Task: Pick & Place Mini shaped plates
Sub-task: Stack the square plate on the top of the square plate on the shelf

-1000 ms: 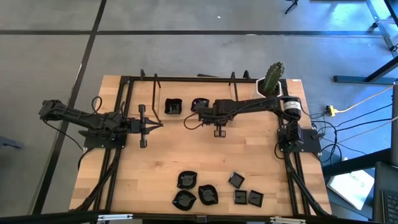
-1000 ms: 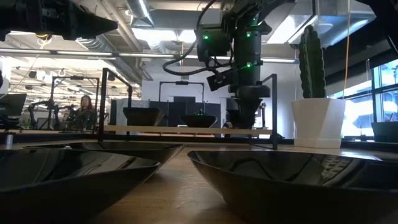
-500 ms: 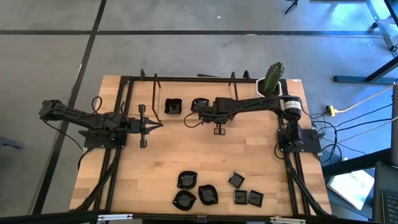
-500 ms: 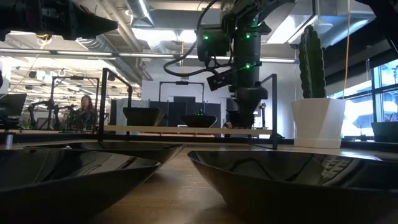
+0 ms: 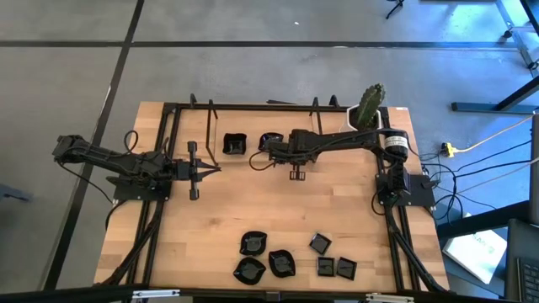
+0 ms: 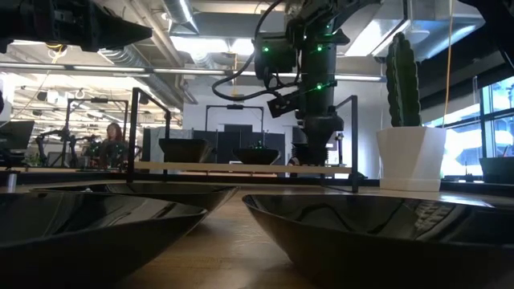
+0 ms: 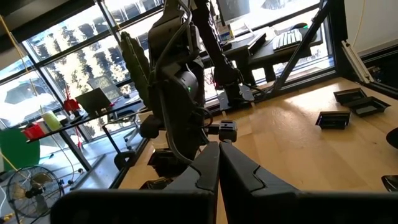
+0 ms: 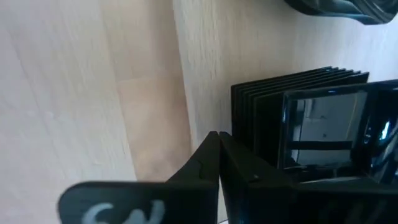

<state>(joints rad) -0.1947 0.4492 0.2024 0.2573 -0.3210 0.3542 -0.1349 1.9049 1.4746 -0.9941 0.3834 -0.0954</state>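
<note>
Several tiny glossy black plates [image 5: 280,263] lie by the table's near edge. Three more, a square plate [image 5: 234,143] and two others, rest farther back. My right gripper [image 8: 218,134] is shut with nothing between its fingers. It slants down steeply, its tip just beside the ribbed wall of a square plate [image 8: 311,124]. That plate is hidden under the arm in the high view. In the low view this gripper [image 6: 315,156] hangs to the right of two of the far plates. My left gripper [image 5: 217,168] waits level at the left, shut and holding nothing. My right gripper's shut fingertips [image 8: 211,146] stand right next to the square plate's ribbed side wall [image 8: 239,124], coming from above at a slant. Whether they touch the wall or the table cannot be told from these frames.
A white pot with a green cactus [image 5: 370,105] stands at the far right corner. A black metal frame [image 5: 253,107] runs along the far edge and both sides. Another glossy plate [image 8: 342,9] lies beyond the square one. Bare wood [image 5: 253,202] spans the table's middle.
My right gripper has shifted slightly toward the table's far edge. It has stayed shut above nearly the same spot. No plate has moved.
</note>
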